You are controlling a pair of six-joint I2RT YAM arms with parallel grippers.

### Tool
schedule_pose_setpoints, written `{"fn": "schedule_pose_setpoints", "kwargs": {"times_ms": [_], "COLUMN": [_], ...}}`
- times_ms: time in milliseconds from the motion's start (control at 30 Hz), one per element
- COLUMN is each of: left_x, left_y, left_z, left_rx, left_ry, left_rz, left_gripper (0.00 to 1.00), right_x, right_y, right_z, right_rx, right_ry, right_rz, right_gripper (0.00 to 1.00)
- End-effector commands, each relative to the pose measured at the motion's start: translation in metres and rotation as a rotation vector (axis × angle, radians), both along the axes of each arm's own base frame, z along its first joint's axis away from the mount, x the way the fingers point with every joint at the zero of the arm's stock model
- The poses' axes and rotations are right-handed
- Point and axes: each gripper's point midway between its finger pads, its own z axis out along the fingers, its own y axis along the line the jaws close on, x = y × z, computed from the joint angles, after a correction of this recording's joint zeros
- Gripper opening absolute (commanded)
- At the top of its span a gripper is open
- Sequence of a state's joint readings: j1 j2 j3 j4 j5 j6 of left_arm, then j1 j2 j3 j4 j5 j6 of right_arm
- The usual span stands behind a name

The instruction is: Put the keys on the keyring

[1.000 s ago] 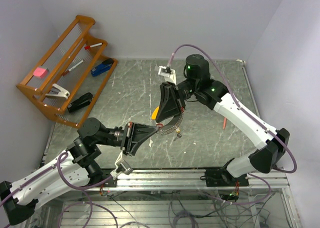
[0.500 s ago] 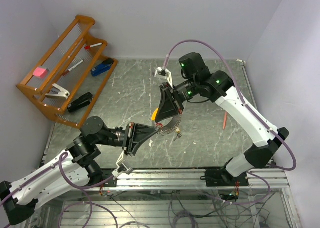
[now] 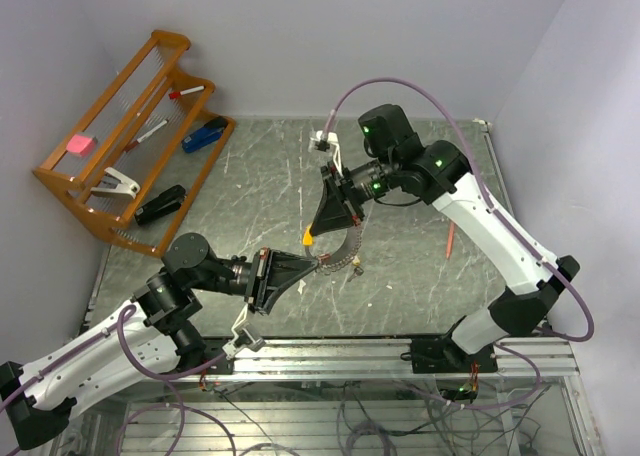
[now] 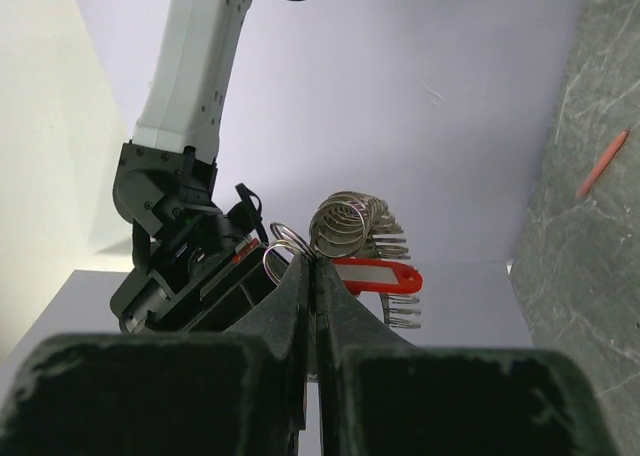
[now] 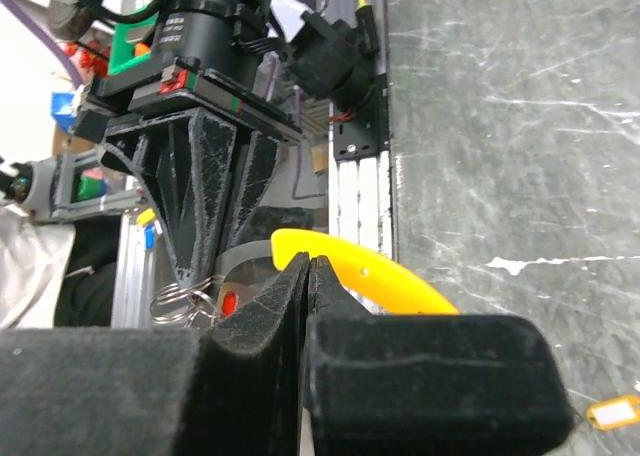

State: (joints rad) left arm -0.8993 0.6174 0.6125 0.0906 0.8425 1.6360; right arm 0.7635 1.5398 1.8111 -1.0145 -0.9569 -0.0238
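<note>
Keyring (image 3: 342, 251) up over mid-table, between both arms, left gripper (image 3: 316, 266) pinched tight on its near wire loop, right gripper (image 3: 322, 238) nearly shut just in front of the yellow tag (image 3: 309, 236), red key (image 4: 380, 274) just beside the coil, red stick (image 3: 450, 238) lying well right.

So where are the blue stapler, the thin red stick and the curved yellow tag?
blue stapler (image 3: 205, 134): top view, middle of its body.
thin red stick (image 3: 450, 238): top view, mid-shaft.
curved yellow tag (image 5: 375, 274): right wrist view, middle of its arc.
</note>
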Motion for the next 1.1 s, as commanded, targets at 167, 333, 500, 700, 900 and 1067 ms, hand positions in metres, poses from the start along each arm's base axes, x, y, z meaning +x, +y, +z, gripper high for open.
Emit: {"fn": "schedule_pose_setpoints", "kwargs": {"times_ms": [167, 333, 500, 700, 900, 1067], "left_x": [0.009, 0.027, 0.050, 0.065, 0.074, 0.076], "left_y": [0.004, 0.004, 0.002, 0.005, 0.009, 0.011], "left_z": [0.019, 0.001, -0.016, -0.023, -0.022, -0.023], "left_rx": [-0.093, -0.054, 0.052, 0.113, 0.125, 0.133], "left_ry": [-0.108, -0.119, -0.108, -0.114, -0.121, -0.133], "left_rz": [0.072, 0.162, 0.267, 0.346, 0.402, 0.415], "left_gripper": [0.07, 0.07, 0.07, 0.07, 0.07, 0.07], "right_x": [0.038, 0.035, 0.030, 0.025, 0.026, 0.029], "right_y": [-0.027, -0.026, -0.017, -0.008, -0.017, -0.020], "right_z": [0.046, 0.035, 0.034, 0.003, -0.009, -0.016], "right_rx": [0.142, 0.077, 0.049, -0.097, -0.142, -0.161], "right_ry": [-0.142, 0.012, 0.037, 0.050, 0.051, 0.041], "right_rz": [-0.203, -0.231, -0.256, -0.287, -0.345, -0.376], "right_gripper": [0.33, 0.26, 0.26, 0.28, 0.25, 0.24]}}
